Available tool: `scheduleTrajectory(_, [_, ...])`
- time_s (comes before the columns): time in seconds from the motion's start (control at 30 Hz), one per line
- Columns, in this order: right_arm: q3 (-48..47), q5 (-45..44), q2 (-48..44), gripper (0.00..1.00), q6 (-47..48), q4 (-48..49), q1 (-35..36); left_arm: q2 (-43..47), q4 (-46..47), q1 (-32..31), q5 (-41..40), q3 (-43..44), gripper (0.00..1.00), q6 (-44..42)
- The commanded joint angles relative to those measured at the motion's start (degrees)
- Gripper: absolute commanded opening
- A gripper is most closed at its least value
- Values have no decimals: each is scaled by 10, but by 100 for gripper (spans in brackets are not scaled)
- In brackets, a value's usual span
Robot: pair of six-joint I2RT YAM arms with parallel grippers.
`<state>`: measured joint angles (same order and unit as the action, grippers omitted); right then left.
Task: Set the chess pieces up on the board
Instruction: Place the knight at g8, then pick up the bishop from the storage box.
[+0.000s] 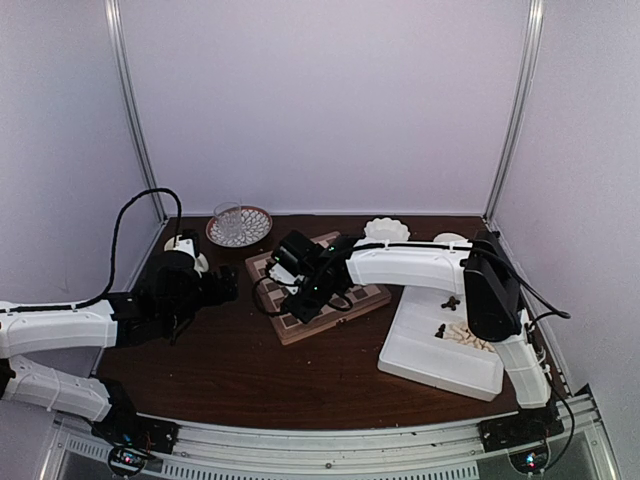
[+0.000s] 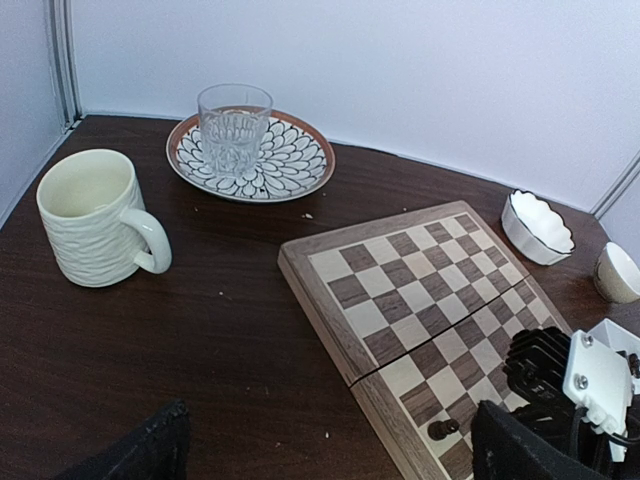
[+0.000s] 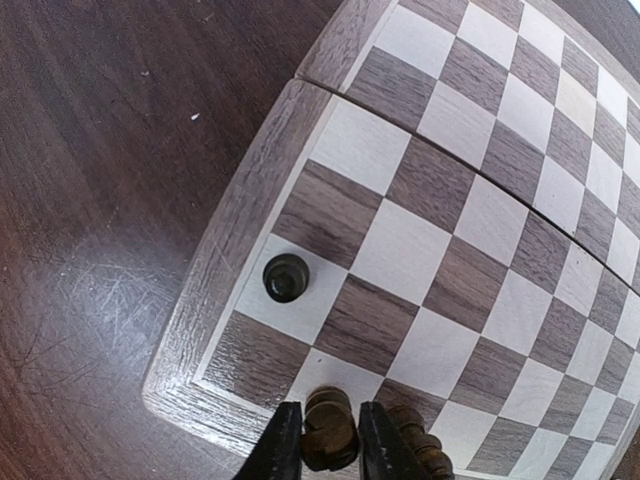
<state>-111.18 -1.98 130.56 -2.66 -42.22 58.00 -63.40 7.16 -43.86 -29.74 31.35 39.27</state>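
Clearly, the right gripper (image 3: 329,422) was clamped on a dark piece (image 3: 328,438), one finger pressed against each side of it, low over a corner of the board (image 3: 455,230). Whether that piece's base touched the wood could not be told. A second dark piece (image 3: 286,277) stood upright on a light square in the edge row, one square from the corner and apart from the fingers. Just beside one of the gripper's fingers, a brown piece (image 3: 420,452) showed at the bottom edge of the wrist view, too cut off to tell how it stood.

The left gripper (image 2: 330,432) hung over the dark table (image 2: 150,340), left of the board, with its jaws spread wide and holding nothing. Ahead of it stood a cream mug (image 2: 95,215), and beyond that a patterned plate (image 2: 285,160) carrying a clear glass (image 2: 234,128). A white scalloped bowl (image 2: 537,225) and a small cup (image 2: 618,272) sat past the board's far side. Just to the right of the board lay a white tray (image 1: 430,365), with a few loose pieces (image 1: 450,300) resting in it.
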Motion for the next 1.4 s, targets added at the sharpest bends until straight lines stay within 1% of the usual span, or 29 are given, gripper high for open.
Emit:
scheduleTrajectory(0.0, [-16,-8,7,25,6,-4,2,2,17,4,5,-1,98,-14])
scheduleTrajectory(0.27, [-18,-4,6,28,7,-5,2,3,15,4,5,0,98,-17])
scheduleTrajectory(0.4, [-39,-5,0,29,9,-18,2,7,14,4,3,0,98,-17])
scheduleTrajectory(0.5, [-64,-4,-19,29,12,-35,3,13,11,4,0,0,98,-17])
scheduleTrajectory(0.6, [-61,-12,-62,30,13,-34,4,19,9,4,-4,-1,97,-19])
scheduleTrajectory(0.7, [-2,-42,-134,30,12,-14,4,22,9,4,-2,-2,98,-22])
scheduleTrajectory(0.87, [162,-110,-268,28,-3,24,-5,11,12,4,35,5,97,-61])
scheduleTrajectory(0.9, [214,-116,-295,28,-10,40,-13,7,10,4,46,10,98,-69])
scheduleTrajectory(0.97, [285,-120,-342,28,-29,62,-28,1,-1,4,58,19,98,-78])
scheduleTrajectory(1.1, [396,-128,-414,27,-78,100,-63,-4,-8,4,80,27,98,-89])
scheduleTrajectory(1.27, [506,-140,-456,24,-133,163,-98,-22,14,4,124,28,98,-100])
scheduleTrajectory(1.33, [521,-133,-453,23,-150,160,-112,-37,14,3,148,37,97,-115])
scheduleTrajectory(1.37, [516,-131,-449,22,-160,141,-117,-45,14,3,158,41,98,-121])
